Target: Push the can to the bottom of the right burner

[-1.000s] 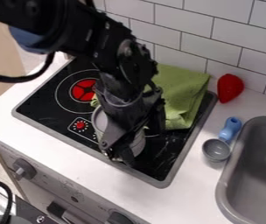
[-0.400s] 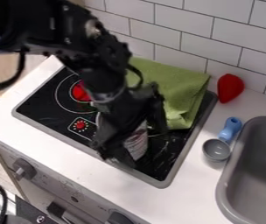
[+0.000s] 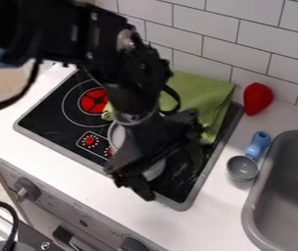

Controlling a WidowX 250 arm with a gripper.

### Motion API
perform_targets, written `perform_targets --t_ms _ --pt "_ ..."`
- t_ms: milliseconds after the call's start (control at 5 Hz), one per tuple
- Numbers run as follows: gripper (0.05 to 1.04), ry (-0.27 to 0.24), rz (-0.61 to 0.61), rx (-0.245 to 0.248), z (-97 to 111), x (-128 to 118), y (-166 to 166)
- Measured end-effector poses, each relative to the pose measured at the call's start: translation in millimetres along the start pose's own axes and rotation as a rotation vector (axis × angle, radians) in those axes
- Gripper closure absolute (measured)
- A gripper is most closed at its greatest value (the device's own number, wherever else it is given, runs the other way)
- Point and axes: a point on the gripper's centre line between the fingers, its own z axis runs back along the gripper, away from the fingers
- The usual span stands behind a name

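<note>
Can [image 3: 155,171], centre of frame, partly behind the gripper [image 3: 166,170]: long axis slanting upper left to lower right, rim at upper left. Whether the gripper is open or closed, I cannot tell.

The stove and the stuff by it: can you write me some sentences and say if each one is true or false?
The arm hides part of the can. True.
The red thing is in the sink. False: it is on the counter.
The green cloth lies partly on the stove. True.
The scoop has a yellow handle. False: it is blue.
</note>
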Motion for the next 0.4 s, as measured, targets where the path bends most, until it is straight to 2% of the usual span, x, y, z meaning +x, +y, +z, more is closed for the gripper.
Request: perform_targets --t_ms 200,400 --pt "0.084 -0.039 -0.231 -0.003 12.0 3.0 15.6" --pt "0.084 -0.097 -0.384 0.024 16.6 16.7 30.7"
